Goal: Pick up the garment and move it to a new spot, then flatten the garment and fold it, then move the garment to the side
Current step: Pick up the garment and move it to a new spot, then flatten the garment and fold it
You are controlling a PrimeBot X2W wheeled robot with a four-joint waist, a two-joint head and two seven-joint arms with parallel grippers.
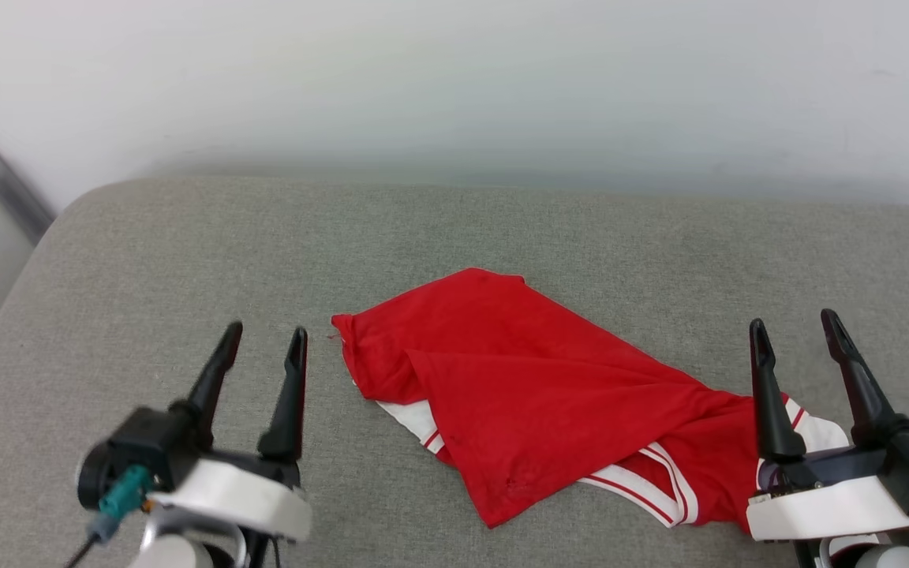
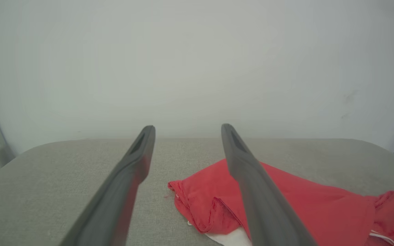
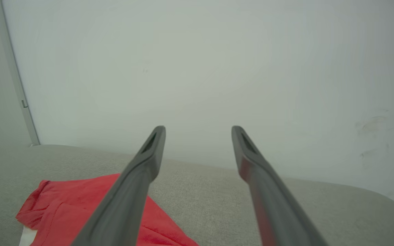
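Plainly, your left gripper and right gripper both stood wide open, holding nothing. You had the shirt crumpled between them.

The shirt was bright red, with white sleeves edged in red-and-white stripes. The cushion was grey, the wall off-white. The left gripper and right gripper were black-fingered.

No readable text, labels or numbers anywhere.
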